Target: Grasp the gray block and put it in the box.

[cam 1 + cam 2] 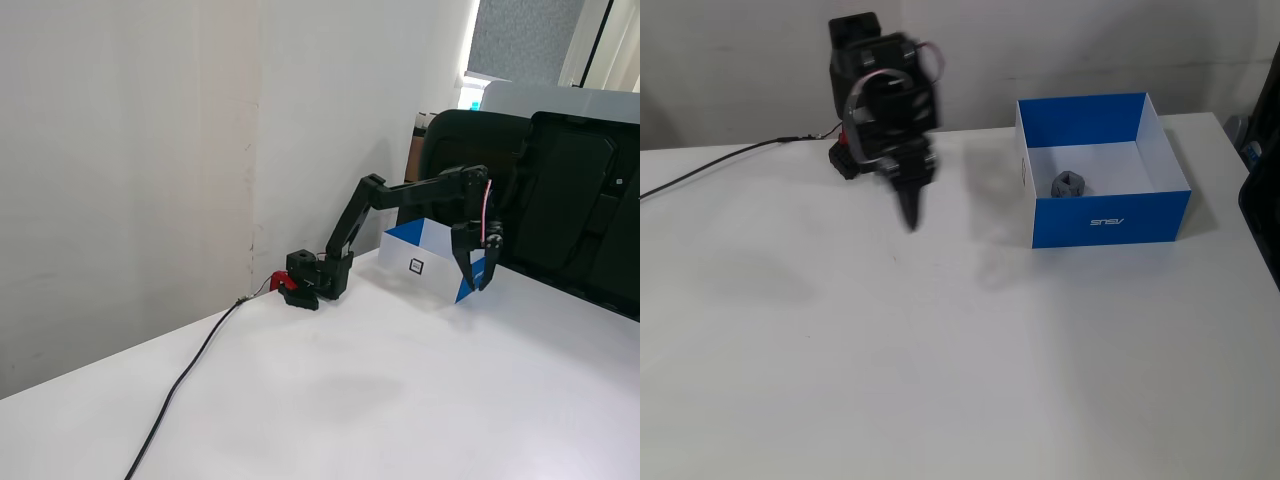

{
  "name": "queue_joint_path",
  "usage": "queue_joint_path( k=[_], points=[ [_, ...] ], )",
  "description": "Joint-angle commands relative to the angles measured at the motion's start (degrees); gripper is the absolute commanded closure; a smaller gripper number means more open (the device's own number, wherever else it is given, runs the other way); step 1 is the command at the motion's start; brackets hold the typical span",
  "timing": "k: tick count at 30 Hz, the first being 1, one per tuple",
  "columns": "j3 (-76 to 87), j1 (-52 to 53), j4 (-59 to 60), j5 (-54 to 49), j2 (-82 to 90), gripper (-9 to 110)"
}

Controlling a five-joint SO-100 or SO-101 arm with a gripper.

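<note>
The gray block point(1068, 184) lies inside the box point(1110, 220), on its white floor near the front blue wall. In a fixed view from the side the box point(405, 240) shows its white long side with the black logo, and the block is hidden inside. My gripper point(911, 222) hangs above the table to the left of the box, well apart from it, pointing down. Its fingers taper to one point and hold nothing. In the side view the gripper point(478, 283) overlaps the box's near corner.
The arm's base point(318, 275) with a red part stands by the wall. A black cable point(190, 375) runs from it across the white table toward the near edge. Black chairs or cases point(570, 200) stand behind the box.
</note>
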Motion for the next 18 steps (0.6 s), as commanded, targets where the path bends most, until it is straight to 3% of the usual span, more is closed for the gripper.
queue_joint_path(
  k=[1,10,18],
  points=[
    [0.62,-8.09,-0.88,-1.23,6.33,101],
    [23.64,-18.28,-13.18,-1.23,16.35,101],
    [50.36,-20.74,-26.10,-0.53,28.92,101]
  ],
)
